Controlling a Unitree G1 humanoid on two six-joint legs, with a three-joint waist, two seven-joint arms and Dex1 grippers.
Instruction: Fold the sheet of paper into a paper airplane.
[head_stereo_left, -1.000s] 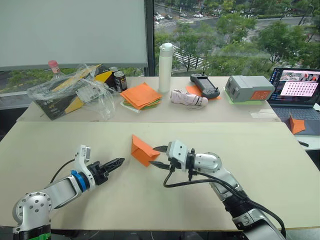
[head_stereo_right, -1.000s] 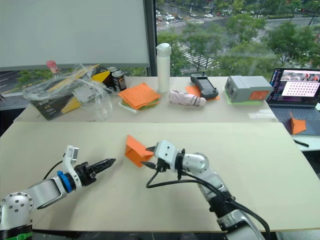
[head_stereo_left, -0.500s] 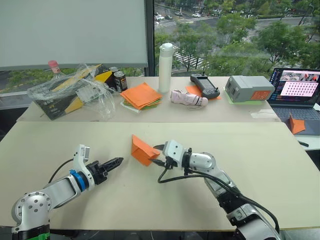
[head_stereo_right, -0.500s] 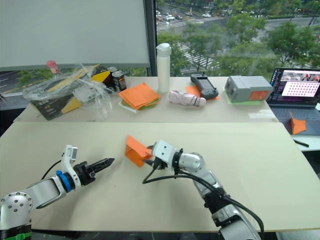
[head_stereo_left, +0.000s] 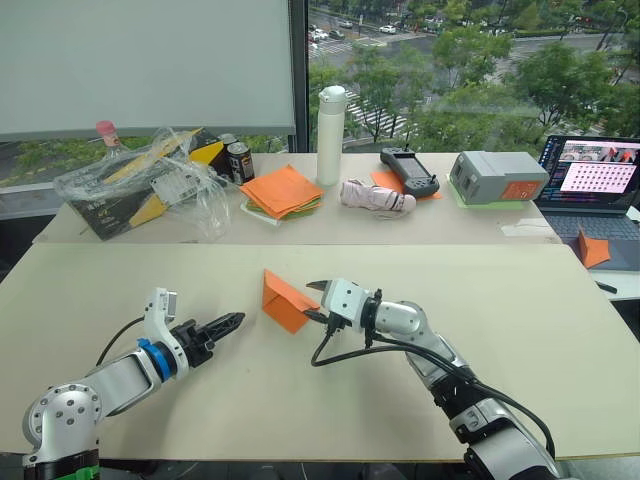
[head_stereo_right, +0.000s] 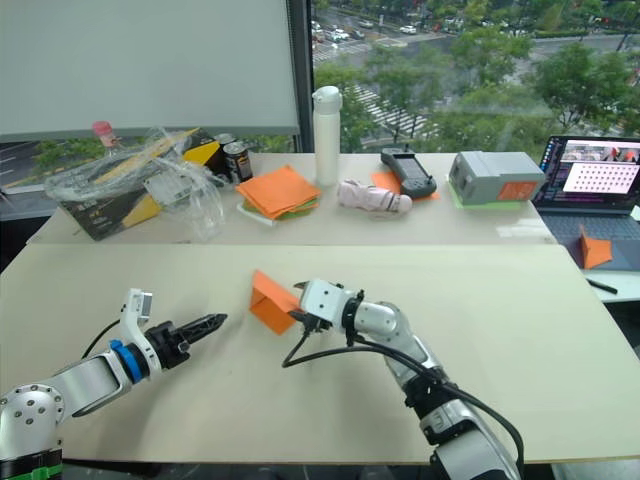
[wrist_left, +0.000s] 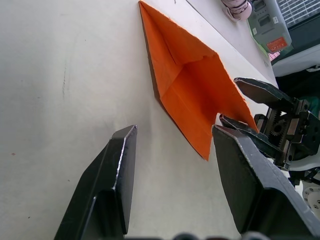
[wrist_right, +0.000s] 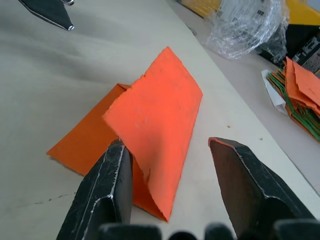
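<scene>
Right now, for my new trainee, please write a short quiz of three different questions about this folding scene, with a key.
1. True or false: the left gripper is holding the sheet of paper.
2. Which gripper has its open fingers around a raised flap of the paper? A) left B) right
3. Fill in: the stack of orange and green sheets lies on the far table, beside the white ____.

Key: 1 false; 2 B; 3 bottle.
</scene>
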